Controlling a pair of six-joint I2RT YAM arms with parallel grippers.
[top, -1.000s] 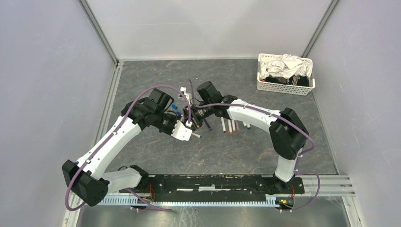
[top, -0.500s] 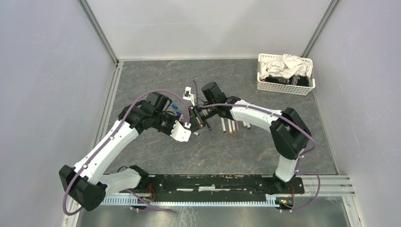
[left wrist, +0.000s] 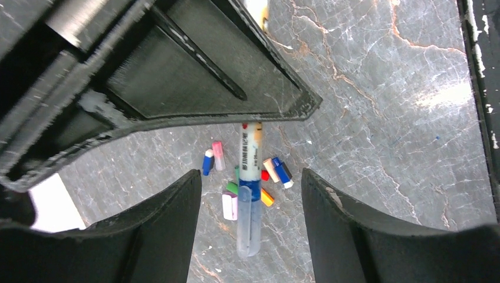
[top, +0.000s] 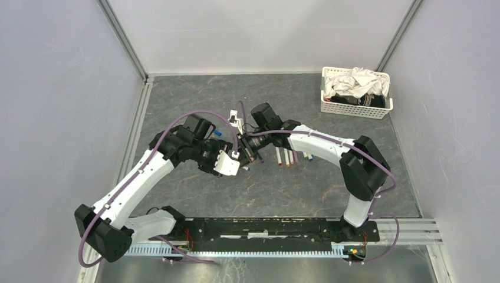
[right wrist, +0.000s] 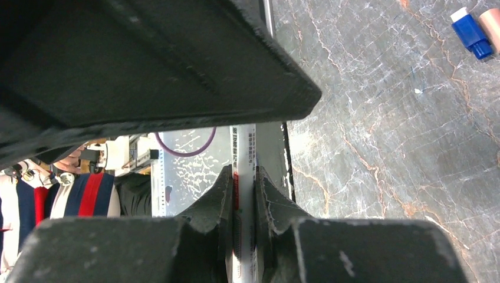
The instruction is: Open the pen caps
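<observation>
My right gripper (right wrist: pixel 243 174) is shut on a white pen (right wrist: pixel 243 153) and holds it out toward the left arm. In the left wrist view this pen (left wrist: pixel 250 156) hangs between the fingers of my left gripper (left wrist: pixel 250 177), which stands open and does not touch it. A translucent clip cap (left wrist: pixel 248 227) sits over the pen's blue end. Loose pen caps lie on the table below: a blue cap (left wrist: pixel 283 172), a lilac one (left wrist: pixel 229 206), a pink one (left wrist: pixel 218 156) and an orange one (left wrist: pixel 267 197). From above, both grippers meet mid-table (top: pixel 240 158).
A few more pens (top: pixel 287 157) lie in a row just right of the grippers. A white mesh basket (top: pixel 355 109) of cloth stands at the back right. Grey walls and a metal rail (top: pixel 135 127) bound the left side of the table.
My left gripper has gone from shut to open, and is now around the pen's capped end. The left arm has barely moved. The right gripper has just closed on the pen.
</observation>
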